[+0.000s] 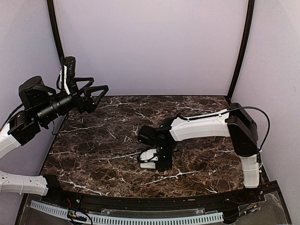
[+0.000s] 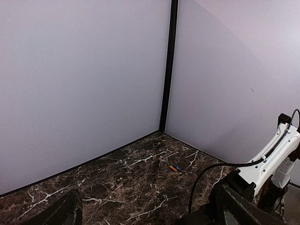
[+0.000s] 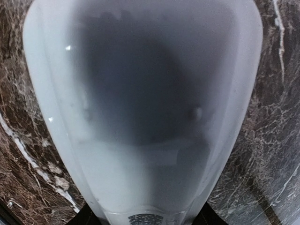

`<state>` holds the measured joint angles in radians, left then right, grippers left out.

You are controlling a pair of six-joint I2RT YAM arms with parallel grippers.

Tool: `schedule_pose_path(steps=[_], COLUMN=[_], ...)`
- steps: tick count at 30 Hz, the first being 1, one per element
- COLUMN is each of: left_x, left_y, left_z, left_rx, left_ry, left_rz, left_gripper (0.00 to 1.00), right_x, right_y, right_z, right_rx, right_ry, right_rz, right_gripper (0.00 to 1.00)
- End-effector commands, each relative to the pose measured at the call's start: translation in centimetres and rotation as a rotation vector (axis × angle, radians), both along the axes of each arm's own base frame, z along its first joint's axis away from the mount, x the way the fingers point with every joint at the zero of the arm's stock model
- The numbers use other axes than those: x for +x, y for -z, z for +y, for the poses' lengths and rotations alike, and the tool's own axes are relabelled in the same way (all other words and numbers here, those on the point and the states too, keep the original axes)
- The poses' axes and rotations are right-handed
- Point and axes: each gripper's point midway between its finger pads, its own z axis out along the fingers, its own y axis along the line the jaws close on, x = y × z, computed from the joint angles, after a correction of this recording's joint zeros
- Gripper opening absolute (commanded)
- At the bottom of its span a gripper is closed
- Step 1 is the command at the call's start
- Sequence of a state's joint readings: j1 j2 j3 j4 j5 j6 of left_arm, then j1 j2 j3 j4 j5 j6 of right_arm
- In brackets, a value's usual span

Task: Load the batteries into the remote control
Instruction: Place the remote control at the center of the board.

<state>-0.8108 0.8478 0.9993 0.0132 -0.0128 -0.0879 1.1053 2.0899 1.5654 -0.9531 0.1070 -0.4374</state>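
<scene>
The white remote control (image 1: 149,159) is held tilted up over the marble table, a little right of centre. My right gripper (image 1: 162,158) holds its right end with a jaw on each side. In the right wrist view the remote (image 3: 140,93) fills the frame, blurred and very close, and the gripper (image 3: 145,220) has dark fingers (image 3: 84,218) at both sides of its narrow end. The two batteries (image 2: 175,168), orange and blue, lie side by side near the back wall in the left wrist view; I cannot see them in the top view. My left gripper (image 1: 96,96) is open and empty, raised high at the left.
The marble table (image 1: 103,145) is walled by pale panels on three sides, with black posts at the back corners. The right arm (image 2: 272,154) and its black cable stand right of the batteries.
</scene>
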Motion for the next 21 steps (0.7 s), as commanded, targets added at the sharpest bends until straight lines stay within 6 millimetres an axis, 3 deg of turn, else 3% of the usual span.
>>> schedule_pose_path(steps=[1,3,6,8,10,11,12,13,18,21], left_x=[0.1,0.1,0.1,0.1,0.2,0.3,0.3,0.3,0.6,1.4], left_y=[0.8,0.9,1.1,1.3,1.6,1.8,1.7,2.0,2.9,5.0], left_z=[0.1,0.1,0.1,0.0,-0.1,-0.2,-0.2,-0.2,0.0,0.5], left_rx=[0.052,0.062,0.073,0.085,0.101,0.112,0.116,0.127,0.198,0.303], left_ry=[-0.013,-0.012,-0.012,-0.011,-0.01,-0.01,-0.008,-0.006,-0.029,-0.072], left_rz=[0.02,0.02,0.016,0.014,0.015,0.021,0.018,0.023,0.021,0.058], left_gripper=[0.99,0.99,0.99,0.99,0.99,0.99,0.99,0.99,0.99,0.99], right_x=[-0.5,-0.7,-1.2,-1.5,-1.5,-1.4,-1.2,-1.0,-0.2,0.4], right_y=[0.2,0.8,1.6,1.7,1.6,1.4,1.3,1.1,-1.2,-5.2], right_z=[-0.5,-0.8,-1.1,-0.7,-0.3,-0.1,-0.1,0.0,0.6,1.6], right_rx=[-0.067,-0.094,-0.12,-0.109,-0.104,-0.1,-0.099,-0.096,-0.04,0.084], right_ry=[-0.048,-0.058,-0.062,-0.049,-0.048,-0.049,-0.051,-0.051,-0.023,0.032], right_rz=[0.009,0.018,0.046,0.067,0.067,0.057,0.044,0.032,-0.027,-0.089], right_gripper=[0.13,0.21,0.44,0.52,0.69,0.71,0.92,0.98,0.99,0.99])
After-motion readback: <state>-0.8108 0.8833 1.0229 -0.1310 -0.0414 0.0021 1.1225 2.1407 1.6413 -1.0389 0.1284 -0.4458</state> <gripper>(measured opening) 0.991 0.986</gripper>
